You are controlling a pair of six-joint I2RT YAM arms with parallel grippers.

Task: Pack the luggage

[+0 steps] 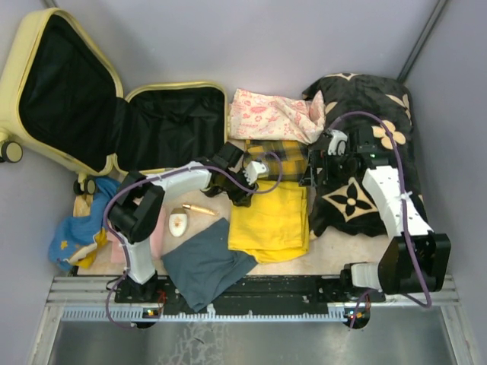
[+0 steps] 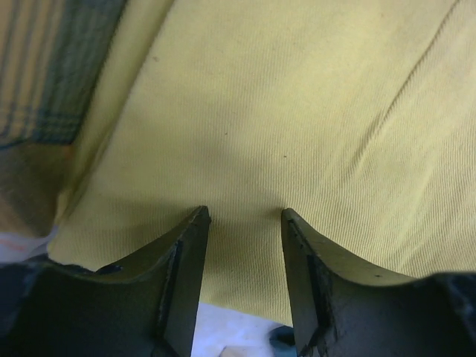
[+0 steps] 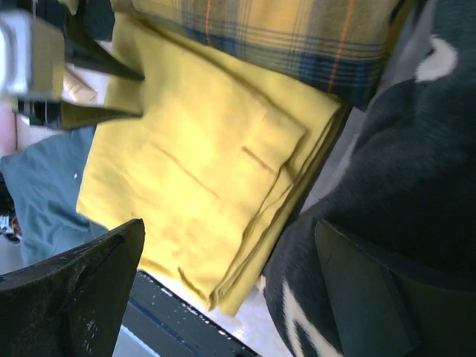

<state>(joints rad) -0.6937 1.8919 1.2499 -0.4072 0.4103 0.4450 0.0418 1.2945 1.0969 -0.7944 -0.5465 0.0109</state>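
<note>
The luggage (image 1: 176,87) lies open at the back left, pale yellow shell with black lining and nothing inside. A folded yellow cloth (image 1: 270,220) (image 2: 297,111) (image 3: 193,163) lies mid-table. My left gripper (image 1: 243,196) (image 2: 245,214) is at that cloth's upper left edge. Its jaws stand half closed just inside the edge, with flat cloth in the gap and no pinch showing. My right gripper (image 1: 310,179) (image 3: 229,223) hangs wide open above the cloth's right edge, where it meets the black flowered cloth (image 1: 358,198) (image 3: 401,163).
A yellow-and-blue plaid cloth (image 1: 278,156) (image 3: 297,37) lies behind the yellow one, with a pink-patterned cloth (image 1: 274,114) further back. A grey-blue garment (image 1: 205,262) lies front centre. A blue-and-yellow soft item (image 1: 76,236), a small white object (image 1: 177,223) and a gold tube (image 1: 199,209) lie left.
</note>
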